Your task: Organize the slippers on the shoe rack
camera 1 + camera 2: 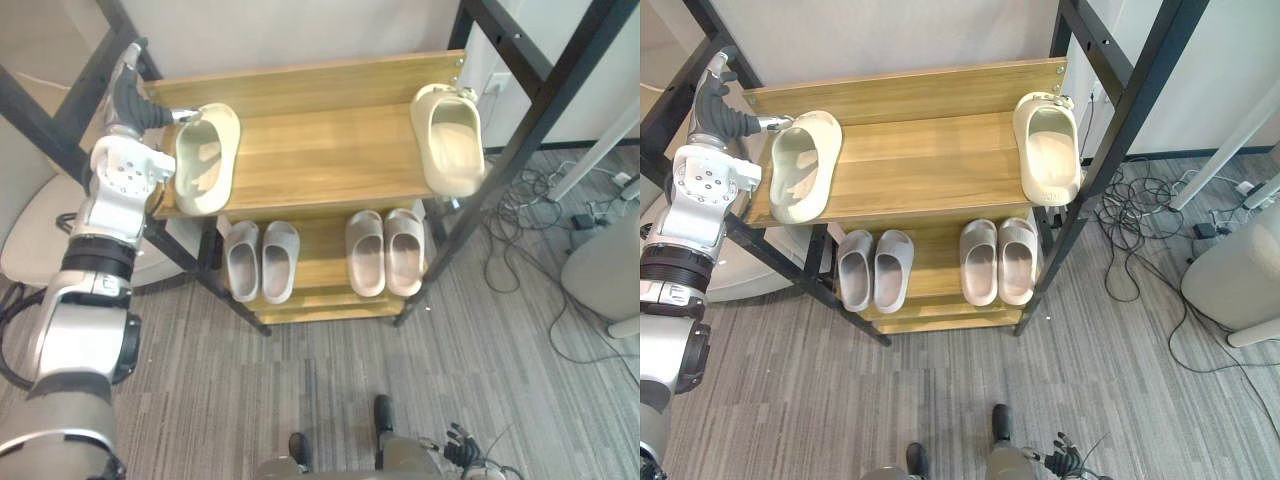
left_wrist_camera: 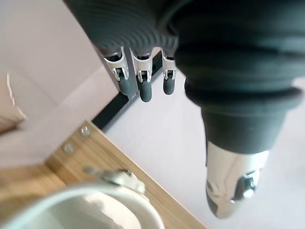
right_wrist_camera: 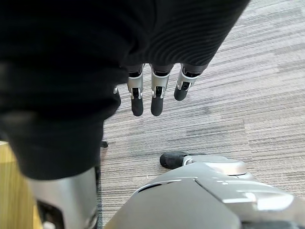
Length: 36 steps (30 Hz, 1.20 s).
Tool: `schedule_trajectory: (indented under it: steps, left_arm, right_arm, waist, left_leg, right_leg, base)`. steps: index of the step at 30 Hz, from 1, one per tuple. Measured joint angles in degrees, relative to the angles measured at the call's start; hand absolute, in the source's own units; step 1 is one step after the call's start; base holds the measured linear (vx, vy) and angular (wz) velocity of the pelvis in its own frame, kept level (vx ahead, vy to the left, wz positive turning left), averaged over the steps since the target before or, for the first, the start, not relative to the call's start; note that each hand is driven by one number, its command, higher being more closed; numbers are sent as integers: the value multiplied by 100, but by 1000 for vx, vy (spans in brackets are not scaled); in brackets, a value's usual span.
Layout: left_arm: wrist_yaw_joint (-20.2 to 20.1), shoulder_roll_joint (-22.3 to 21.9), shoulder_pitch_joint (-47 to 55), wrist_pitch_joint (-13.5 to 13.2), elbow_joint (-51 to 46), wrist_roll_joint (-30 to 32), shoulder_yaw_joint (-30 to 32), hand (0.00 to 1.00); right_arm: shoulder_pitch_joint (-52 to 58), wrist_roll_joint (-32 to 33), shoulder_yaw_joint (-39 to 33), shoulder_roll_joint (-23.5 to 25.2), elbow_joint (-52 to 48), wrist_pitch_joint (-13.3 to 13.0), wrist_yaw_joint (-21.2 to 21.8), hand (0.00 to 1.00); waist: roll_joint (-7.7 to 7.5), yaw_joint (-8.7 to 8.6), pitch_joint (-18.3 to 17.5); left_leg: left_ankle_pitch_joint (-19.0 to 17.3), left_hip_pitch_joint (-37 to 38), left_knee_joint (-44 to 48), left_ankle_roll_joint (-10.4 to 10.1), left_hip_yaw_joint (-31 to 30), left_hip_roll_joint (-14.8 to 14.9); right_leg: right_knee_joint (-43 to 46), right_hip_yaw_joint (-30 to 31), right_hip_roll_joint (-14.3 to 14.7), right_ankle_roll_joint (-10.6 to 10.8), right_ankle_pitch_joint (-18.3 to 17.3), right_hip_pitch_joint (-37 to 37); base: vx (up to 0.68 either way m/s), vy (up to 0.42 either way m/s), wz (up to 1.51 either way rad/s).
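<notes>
On the top shelf of the wooden shoe rack lie two pale slippers, far apart. One slipper is at the left end and the other slipper hangs over the right edge. My left hand is raised beside the left slipper's far end. Its fingers are straight and hold nothing, and the slipper's rim shows just below the thumb. On the lower shelf stand a grey pair and a beige pair. My right hand hangs low over the carpet, fingers relaxed.
Black slanted frame bars flank the rack on both sides. Tangled cables lie on the carpet to the right, near a white rounded unit. A pale round seat stands left of the rack.
</notes>
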Motion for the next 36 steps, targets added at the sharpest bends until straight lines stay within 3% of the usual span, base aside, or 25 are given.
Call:
schedule_trajectory:
  steps: [13,22,23,27,36]
  left_arm:
    - [-23,3,-1,236,359,959,-181,0]
    - [-22,-60,-401,396,310,1179,-233,0]
    - [-21,-64,-491,397,308,1179,-233,100]
    - [-22,-178,-669,414,306,1182,-235,100]
    - [-6,-405,-937,416,215,1182,-360,100]
  right_arm:
    - [-38,6,26,-2,26,1,-41,0]
    - [-96,9,145,64,-174,12,-80,0]
    - [-96,10,145,92,-276,7,-92,0]
    - [-98,10,232,129,-497,6,-152,0]
    - [-67,9,257,138,-682,7,-166,0]
  waist:
    - [-28,-1,17]
    - [-254,13,142]
    - [-288,16,162]
    - [-393,68,223]
    - [-400,75,226]
  left_leg:
    - [0,-39,-33,0,13,-7]
    - [-8,-453,158,2,100,21]
    - [-22,-506,198,2,110,51]
    - [-84,-614,359,0,216,93]
    - [-165,-622,448,-11,347,112]
  right_leg:
    - [0,11,-2,2,3,-64]
    - [2,112,-16,11,104,-426]
    - [2,124,-14,-3,123,-466]
    - [2,212,-15,-20,177,-553]
    - [9,349,2,2,199,-600]
  base:
    - [-2,-1,0]
    - [-3,-14,-3]
    - [-46,-21,-5]
    - [-46,-11,-11]
    - [-7,7,-9]
